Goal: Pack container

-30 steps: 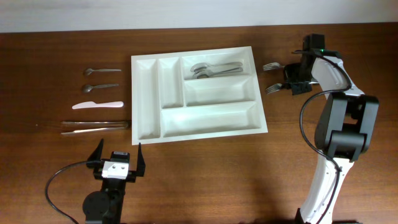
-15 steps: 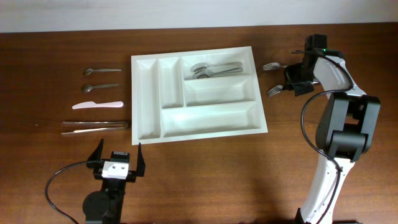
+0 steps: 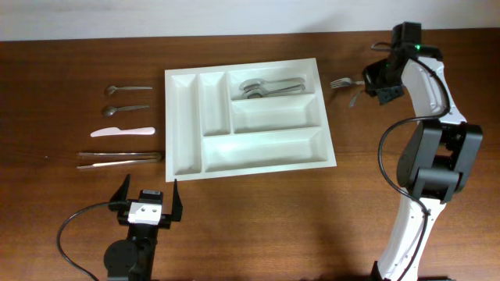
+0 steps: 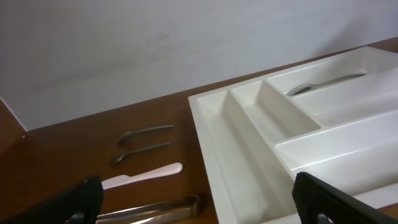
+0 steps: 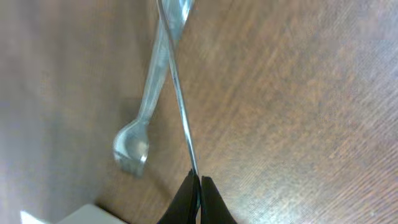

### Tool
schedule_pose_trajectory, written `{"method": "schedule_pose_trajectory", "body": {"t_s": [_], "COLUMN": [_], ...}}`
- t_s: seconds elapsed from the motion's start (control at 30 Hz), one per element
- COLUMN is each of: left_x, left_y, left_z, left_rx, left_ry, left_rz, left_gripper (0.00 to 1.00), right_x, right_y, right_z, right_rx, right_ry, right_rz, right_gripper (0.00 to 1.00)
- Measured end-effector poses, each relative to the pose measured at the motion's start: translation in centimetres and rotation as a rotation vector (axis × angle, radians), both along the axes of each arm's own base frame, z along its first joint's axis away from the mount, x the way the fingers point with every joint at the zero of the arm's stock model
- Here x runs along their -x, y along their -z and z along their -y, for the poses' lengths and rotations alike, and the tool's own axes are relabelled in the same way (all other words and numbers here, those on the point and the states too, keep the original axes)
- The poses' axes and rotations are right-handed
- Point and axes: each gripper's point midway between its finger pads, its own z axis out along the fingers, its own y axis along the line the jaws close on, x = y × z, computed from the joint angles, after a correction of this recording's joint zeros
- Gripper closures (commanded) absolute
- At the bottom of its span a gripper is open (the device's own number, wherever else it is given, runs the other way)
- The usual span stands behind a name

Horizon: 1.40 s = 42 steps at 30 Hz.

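I have the container (image 3: pixel 187 125) at mid-surface, with only spoons (image 3: pixel 269 86) in its far right compartment. My right pincer (image 5: pixel 196 190) is clamped on a fork (image 5: pixel 179 93). A second fork (image 5: pixel 132 146), teaspoons (image 3: pixel 129 88), white knife (image 3: pixel 123 132) and tongs (image 3: pixel 119 159) wait outside. My left pincer (image 3: pixel 150 187) gapes empty.

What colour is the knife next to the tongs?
The knife is white; the overhead view shows it best.

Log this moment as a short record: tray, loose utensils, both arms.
container: white tray, spoons in one long compartment
left of container: two small spoons, white knife, tongs
right gripper: fingers shut on the handle of a fork
second fork: lying on table right of container
left gripper: open, holding nothing
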Motion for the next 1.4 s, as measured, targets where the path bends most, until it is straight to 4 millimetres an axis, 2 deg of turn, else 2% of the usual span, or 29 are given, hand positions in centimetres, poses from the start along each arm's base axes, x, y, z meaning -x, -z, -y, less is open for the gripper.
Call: {"method": "schedule_pose_trajectory", "body": {"t_s": [1.0, 1.03, 1.1, 1.17, 1.3, 1.4], "left_x": [0.0, 0.0, 0.0, 0.0, 0.0, 0.0], "left_y": [0.0, 0.0, 0.0, 0.0, 0.0, 0.0], "left_z": [0.0, 0.0, 0.0, 0.0, 0.0, 0.0], "left_rx": [0.000, 0.000, 0.000, 0.000, 0.000, 0.000], "left_ry": [0.000, 0.000, 0.000, 0.000, 0.000, 0.000], "left_rz": [0.000, 0.000, 0.000, 0.000, 0.000, 0.000], "left_gripper": [0.01, 0.01, 0.01, 0.01, 0.01, 0.01], "right_x": [2.5, 2.5, 2.4, 2.2, 1.8, 1.0], "right_y": [1.2, 1.2, 1.2, 1.2, 1.6, 2.8], "right_z": [0.7, 0.8, 1.0, 1.1, 1.2, 0.9], "right_rx": [0.053, 0.057, 0.068, 0.079, 0.084, 0.069], "right_ry": [-0.001, -0.001, -0.001, -0.013, -0.023, -0.035], "right_rz": [-0.109, -0.110, -0.105, -0.096, -0.086, -0.073], "right_gripper": [0.96, 0.94, 0.73, 0.70, 0.69, 0.69]}}
